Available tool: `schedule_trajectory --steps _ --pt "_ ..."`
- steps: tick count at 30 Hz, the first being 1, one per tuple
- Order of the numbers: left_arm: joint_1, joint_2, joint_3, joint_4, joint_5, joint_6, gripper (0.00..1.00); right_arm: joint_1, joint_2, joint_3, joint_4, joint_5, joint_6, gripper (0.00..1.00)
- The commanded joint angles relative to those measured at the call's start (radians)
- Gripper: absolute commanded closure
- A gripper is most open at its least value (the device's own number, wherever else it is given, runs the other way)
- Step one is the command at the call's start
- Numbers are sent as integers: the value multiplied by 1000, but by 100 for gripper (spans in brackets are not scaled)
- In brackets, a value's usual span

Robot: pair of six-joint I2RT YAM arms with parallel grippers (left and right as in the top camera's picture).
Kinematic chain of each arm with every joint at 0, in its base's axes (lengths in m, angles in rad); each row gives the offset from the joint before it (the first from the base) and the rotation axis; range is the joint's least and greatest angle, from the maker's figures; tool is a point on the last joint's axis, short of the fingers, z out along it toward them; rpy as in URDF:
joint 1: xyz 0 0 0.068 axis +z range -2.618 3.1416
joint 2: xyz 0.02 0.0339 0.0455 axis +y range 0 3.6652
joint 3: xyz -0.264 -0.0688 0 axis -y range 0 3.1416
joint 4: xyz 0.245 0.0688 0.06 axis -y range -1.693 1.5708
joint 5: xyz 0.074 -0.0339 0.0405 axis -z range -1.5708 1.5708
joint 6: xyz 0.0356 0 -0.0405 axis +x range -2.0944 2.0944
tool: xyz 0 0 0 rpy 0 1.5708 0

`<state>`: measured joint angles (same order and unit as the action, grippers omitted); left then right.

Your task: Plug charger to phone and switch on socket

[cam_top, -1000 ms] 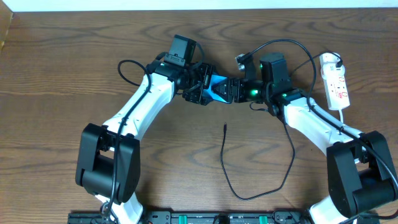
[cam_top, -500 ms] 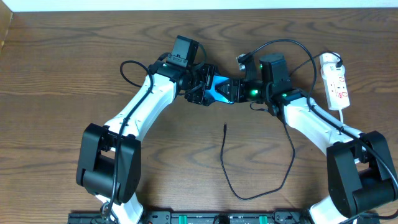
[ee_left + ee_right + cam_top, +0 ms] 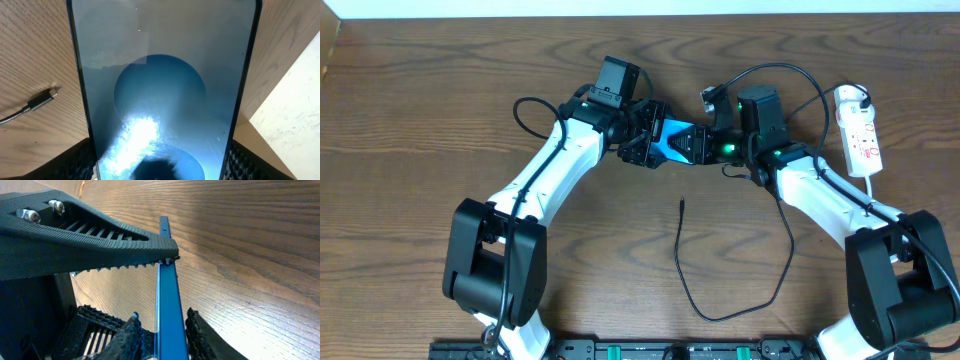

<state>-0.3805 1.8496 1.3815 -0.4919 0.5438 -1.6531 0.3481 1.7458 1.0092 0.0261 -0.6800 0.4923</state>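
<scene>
the left fingers (image 3: 84, 162) are clamped on the phone (image 3: 672, 144), one pad against each long edge near one end, so the blue screen fills the left wrist view. the phone sits at the back middle, between the two arms and seemingly clear of the tabletop (image 3: 440, 100). its long axis runs left to right, from one set of fingers to the other.

a little right of its middle, and toward the robot's base, the charger (image 3: 681, 215) lies loose on the wood. its connector tip (image 3: 42, 101) points back toward the phone, and the cable behind it runs front to back before looping off to the right. nothing holds it.

the right fingers (image 3: 100, 240) bracket the phone's other end. one stands by each flat face, but i cannot tell whether they truly grip it.

the coming move turns on this: the tip lies on the near side of both sets of fingers, apart from the phone, and slightly closer to the right arm. the left arm looks the likelier one to fetch it while the right steadies the phone.

the socket (image 3: 861, 140) lies far right, well apart.
</scene>
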Motion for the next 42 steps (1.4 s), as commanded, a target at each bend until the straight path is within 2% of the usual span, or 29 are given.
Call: schedule_trajectory --steps 1,7,30,35,36,38,42 --pt "1 -23 24 5 13 -9 93 7 8 17 0 1 -4 74" --pt "1 -23 24 5 13 -10 93 7 8 17 0 1 -30 75" --pt "1 -23 24 4 13 -9 93 7 8 17 0 1 -29 99" --pt "2 -23 24 4 13 -6 92 5 8 17 0 1 -30 99" --pt "2 -23 24 4 13 -5 90 3 8 17 0 2 -30 99" --pt "4 -23 24 4 13 6 79 -4 8 17 0 16 -30 99" --pt "16 -23 24 5 13 55 40 -32 8 17 -8 66 -29 99"
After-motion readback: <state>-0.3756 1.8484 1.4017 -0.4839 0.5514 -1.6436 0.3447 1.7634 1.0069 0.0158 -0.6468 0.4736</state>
